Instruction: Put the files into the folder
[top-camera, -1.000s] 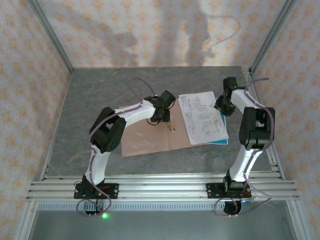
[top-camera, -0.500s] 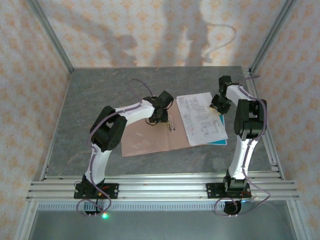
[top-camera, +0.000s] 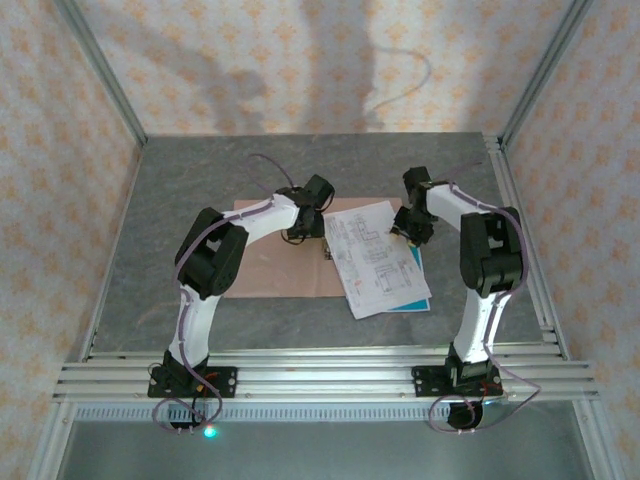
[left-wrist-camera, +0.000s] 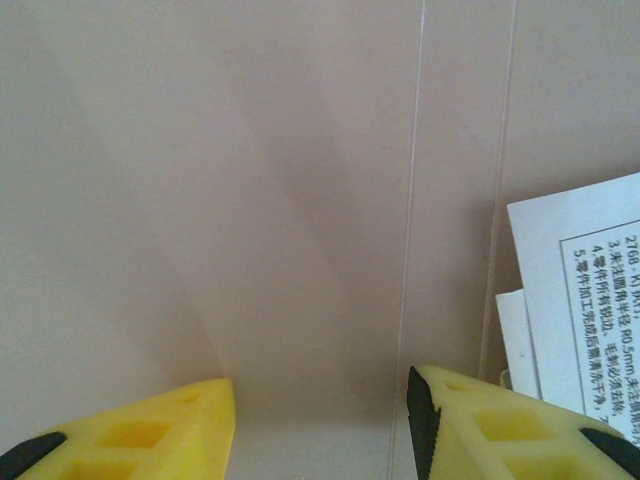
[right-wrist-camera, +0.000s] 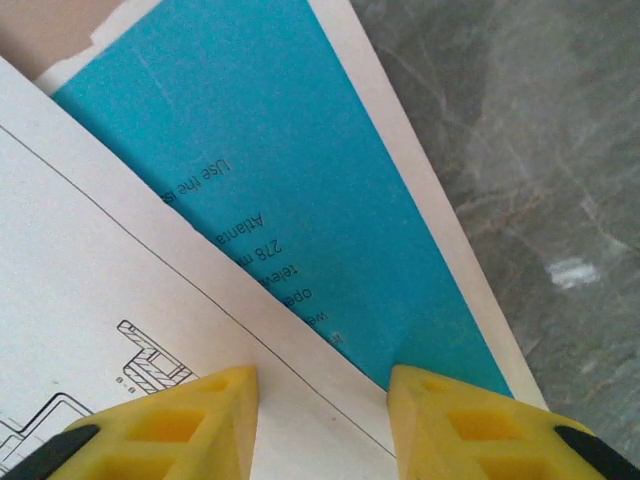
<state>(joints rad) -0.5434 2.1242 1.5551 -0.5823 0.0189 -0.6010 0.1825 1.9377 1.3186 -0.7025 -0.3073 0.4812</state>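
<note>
Left gripper (top-camera: 303, 233): jaws set wide, nothing between them. Its yellow fingers (left-wrist-camera: 150, 435) point down at the folder (top-camera: 270, 270). In the left wrist view, bare pinkish-brown card lies under and ahead of the tips, and two thin creases (left-wrist-camera: 415, 200) run straight away from the right finger. Whether the tips touch the card cannot be told. Folder: open flat on the table (top-camera: 190, 180), reaching out to both sides of this gripper. Files (top-camera: 375, 262): a skewed white stack just to the right of the left gripper. One printed corner shows beside its right finger in the wrist view, lying on the folder. Right gripper (top-camera: 408, 226): jaws apart, holding nothing, poised over the far right corner of the files. In the right wrist view, a strip of white sheet lies flat between its yellow fingers (right-wrist-camera: 480, 425). Contact with the paper cannot be judged. Teal sheet (right-wrist-camera: 300, 180): under the white top sheet, fanned out ahead of the right gripper and towards its right finger, bearing dark print. Its near corner pokes out below the stack in the top view. Grey stone-patterned table lies to the right of the right gripper, beyond the paper edge. The near end of the stack overhangs the folder onto that table.
</note>
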